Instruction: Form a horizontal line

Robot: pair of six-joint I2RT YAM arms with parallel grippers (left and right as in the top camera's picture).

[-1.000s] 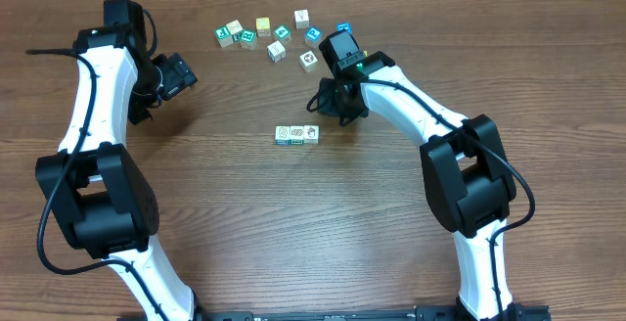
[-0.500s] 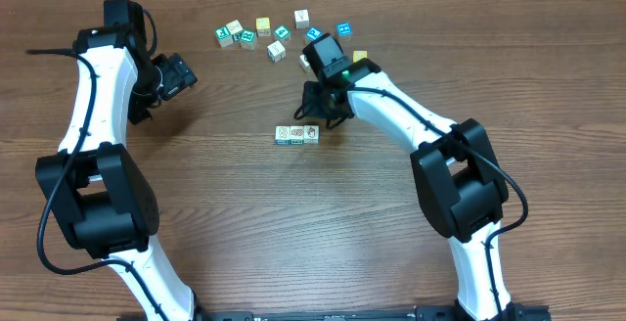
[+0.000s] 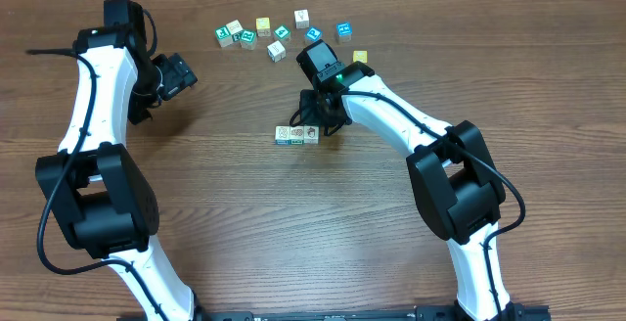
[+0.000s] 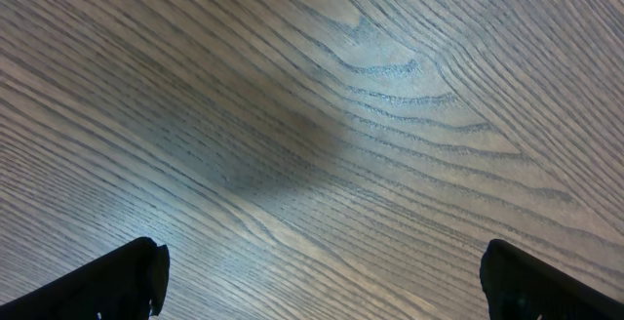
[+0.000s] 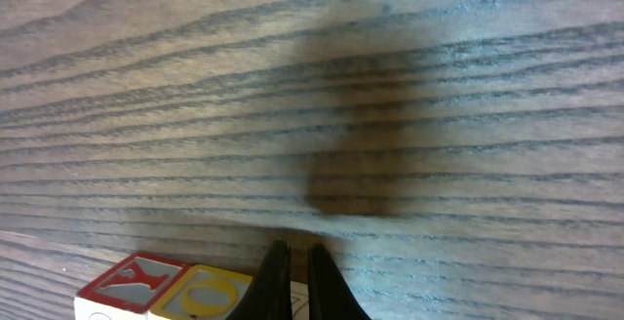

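At frame centre, my right gripper (image 3: pixel 315 120), pinched shut on nothing I can see, hangs at the right end of the horizontal line (image 3: pixel 296 134); a sideways slip could knock it crooked.

The right gripper (image 3: pixel 315 123) stands just behind the right end of the line (image 3: pixel 290 135) overhead; the wrist view's bottom edge crops its cubes.

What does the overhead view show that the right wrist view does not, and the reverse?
Only overhead: the left arm, the loose cubes, and the whole horizontal line. Only right wrist: a red Y and a yellow O on two touching cubes, the jaws closed beside them. Both: the wooden table and the right gripper by the line.
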